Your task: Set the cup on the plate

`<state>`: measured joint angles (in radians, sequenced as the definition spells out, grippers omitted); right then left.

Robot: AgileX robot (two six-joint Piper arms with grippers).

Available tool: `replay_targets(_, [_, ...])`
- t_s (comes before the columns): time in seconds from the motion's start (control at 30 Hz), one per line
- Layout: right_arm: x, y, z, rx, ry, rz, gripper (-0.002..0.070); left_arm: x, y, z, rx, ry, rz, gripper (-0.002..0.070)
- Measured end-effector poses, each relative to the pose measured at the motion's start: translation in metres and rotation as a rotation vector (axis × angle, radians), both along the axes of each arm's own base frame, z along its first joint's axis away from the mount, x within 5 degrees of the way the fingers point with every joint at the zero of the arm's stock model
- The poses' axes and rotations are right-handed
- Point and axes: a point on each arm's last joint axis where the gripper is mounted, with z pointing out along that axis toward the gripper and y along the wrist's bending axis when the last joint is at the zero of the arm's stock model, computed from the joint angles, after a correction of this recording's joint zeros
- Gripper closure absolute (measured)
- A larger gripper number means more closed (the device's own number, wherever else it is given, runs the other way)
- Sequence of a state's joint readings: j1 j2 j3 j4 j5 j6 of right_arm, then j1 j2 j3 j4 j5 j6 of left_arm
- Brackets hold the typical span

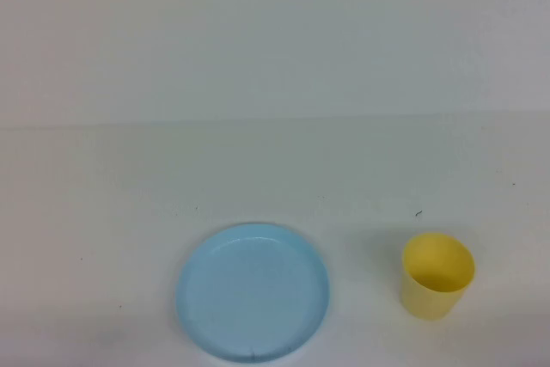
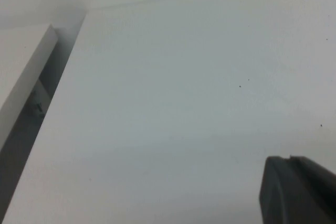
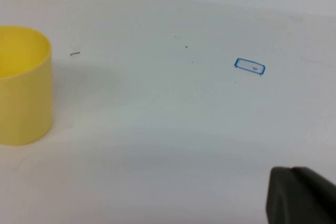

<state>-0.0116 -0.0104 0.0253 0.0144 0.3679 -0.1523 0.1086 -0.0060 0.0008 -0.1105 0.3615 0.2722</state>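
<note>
Yellow cup (image 1: pixel 437 275) stands upright on the white table (image 1: pixel 275 178), mouth open and nothing visible inside, toward the robot's right side of the near table area. It is not on the plate. To its left, with a clear strip of bare table between them, lies the light blue plate (image 1: pixel 253 291), flat on the table and with nothing on it; its near edge almost reaches the lower border of the high view.

In the right wrist view the cup (image 3: pixel 23 85) shows again, upright, cut off at the picture's edge, with a small blue rectangle mark (image 3: pixel 250 66) drawn on the table well apart from it. Only a dark corner of the right gripper (image 3: pixel 300 195) enters that picture, above bare table and apart from the cup; it is closed, holding nothing.

The left gripper (image 2: pixel 298 190) likewise shows only as a dark corner in the left wrist view, over bare table near the table's side edge (image 2: pixel 55 108); it is closed and empty too. Neither gripper appears in the high view.
</note>
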Motion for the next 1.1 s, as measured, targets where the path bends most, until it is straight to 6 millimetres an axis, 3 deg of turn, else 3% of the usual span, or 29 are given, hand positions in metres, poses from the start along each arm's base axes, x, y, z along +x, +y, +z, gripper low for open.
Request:
replay_targets(0.67, [0.0000, 0.0000, 0.0000, 0.000, 0.000, 0.000, 0.0676, 0.0000, 0.0000, 0.0001, 0.000, -0.001, 0.000, 0.0675])
replay_targets(1.1, [0.0007, -0.0001, 0.0012, -0.002, -0.020, -0.001, 0.0676, 0.0021, 0.0011, 0.0084, 0.009, -0.095, 0.011, 0.0675])
